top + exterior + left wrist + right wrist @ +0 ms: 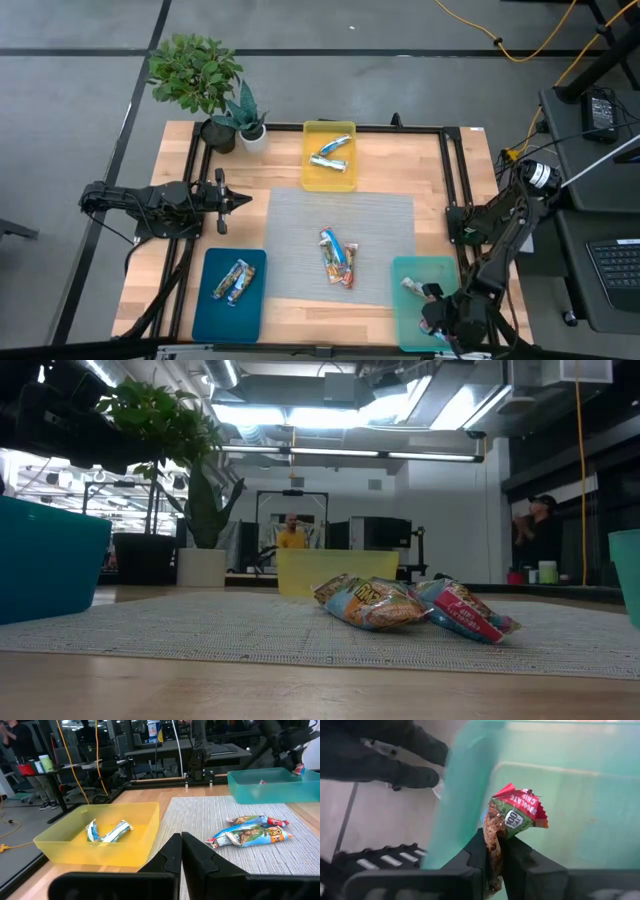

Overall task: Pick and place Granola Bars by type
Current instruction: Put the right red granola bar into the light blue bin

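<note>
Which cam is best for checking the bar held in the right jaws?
Right wrist view: the red-wrapped bar fills the frame, pinched in the right gripper over the teal tray. High view shows the gripper there, bar barely visible. Left wrist view only shows it small and distant. Low view misses it.

A pale wooden counter [290,175] edged by a black frame carries a grey woven mat [375,220] at its centre. Three trays ring the mat: a yellow tray [310,170] at the far edge, a dark blue tray [215,315] at the near left corner, a light teal tray [405,275] at the near right. Two potted plants share the far left corner, a leafy green plant [192,70] and a spiky plant in a white pot [247,118]. Yellow cables [520,50] trail across the grey floor. Beyond the counter, a person in a cap [540,530] stands beside a desk.
</note>
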`<action>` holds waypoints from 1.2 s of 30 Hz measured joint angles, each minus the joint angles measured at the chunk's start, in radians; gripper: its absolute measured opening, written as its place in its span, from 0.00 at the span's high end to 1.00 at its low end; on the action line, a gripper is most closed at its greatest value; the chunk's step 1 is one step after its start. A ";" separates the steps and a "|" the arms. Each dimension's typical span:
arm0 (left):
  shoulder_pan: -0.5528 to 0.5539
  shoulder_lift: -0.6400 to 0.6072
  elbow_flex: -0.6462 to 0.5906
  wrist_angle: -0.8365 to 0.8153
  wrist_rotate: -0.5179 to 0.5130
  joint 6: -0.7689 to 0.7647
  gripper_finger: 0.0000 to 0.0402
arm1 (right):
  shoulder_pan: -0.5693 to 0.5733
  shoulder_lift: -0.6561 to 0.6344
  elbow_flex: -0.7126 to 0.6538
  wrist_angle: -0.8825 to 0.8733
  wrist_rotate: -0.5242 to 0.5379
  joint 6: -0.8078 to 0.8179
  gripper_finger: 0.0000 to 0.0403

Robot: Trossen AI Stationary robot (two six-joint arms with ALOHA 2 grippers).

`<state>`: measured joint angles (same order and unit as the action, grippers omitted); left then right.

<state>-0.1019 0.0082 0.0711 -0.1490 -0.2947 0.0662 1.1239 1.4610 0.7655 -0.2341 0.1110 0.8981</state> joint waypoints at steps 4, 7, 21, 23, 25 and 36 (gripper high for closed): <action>0.000 0.000 0.000 0.000 0.000 0.000 0.99 | -0.020 0.000 -0.055 0.071 0.004 -0.018 0.91; 0.000 0.000 0.000 0.000 0.000 0.000 0.98 | -0.035 0.000 -0.091 0.128 0.002 -0.046 0.91; 0.000 0.000 0.000 0.000 0.000 0.000 0.98 | -0.055 0.000 -0.214 0.464 -0.054 -0.177 0.92; 0.000 0.000 0.000 0.000 0.000 0.000 0.98 | -0.055 0.000 -0.222 0.495 -0.055 -0.177 0.92; 0.000 0.000 0.000 0.000 0.000 0.000 0.98 | -0.055 0.000 -0.228 0.504 -0.055 -0.181 0.91; 0.000 0.000 0.000 0.000 0.000 0.000 0.98 | -0.055 0.000 -0.228 0.516 -0.053 -0.227 0.89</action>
<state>-0.1017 0.0082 0.0711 -0.1490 -0.2947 0.0662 1.0687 1.4609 0.5373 0.2823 0.0580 0.6708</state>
